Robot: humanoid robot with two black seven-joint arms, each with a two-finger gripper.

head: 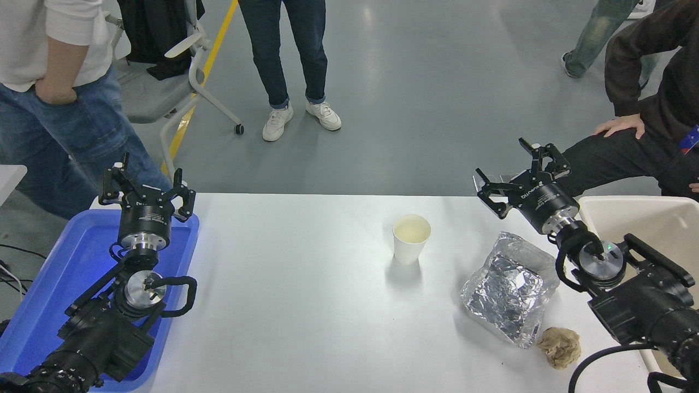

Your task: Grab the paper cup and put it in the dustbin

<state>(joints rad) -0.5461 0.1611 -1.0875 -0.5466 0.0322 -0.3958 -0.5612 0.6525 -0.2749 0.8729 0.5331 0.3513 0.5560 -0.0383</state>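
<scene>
Paper cup: I count one, upright on the white desk, rim up, cream inside showing. It stands a little right of the desk's middle, nearer the far edge than the near one, touching nothing.

Dustbin: I count one, cream-beige, at the desk's right end, cut off by the picture's right edge. My right arm lies across its near rim.

Pincers: I count two. The right pincer hangs over the desk's far right corner, beside the dustbin's left wall, its fingers spread apart and holding nothing. It is well to the right of the cup and farther back. The left pincer is parked over the blue tray at the desk's left end, fingers likewise apart and empty.

Other items on the desk: one crumpled silver foil tray right of the cup and nearer to me, between cup and dustbin; one brown paper wad just beside the foil's near corner.

Open room: bare desk surrounds the cup on its left, near and far sides. To its right, a strip of bare desk separates it from the foil tray.

Beyond the far edge I see four people, partly in view, and one office chair.
</scene>
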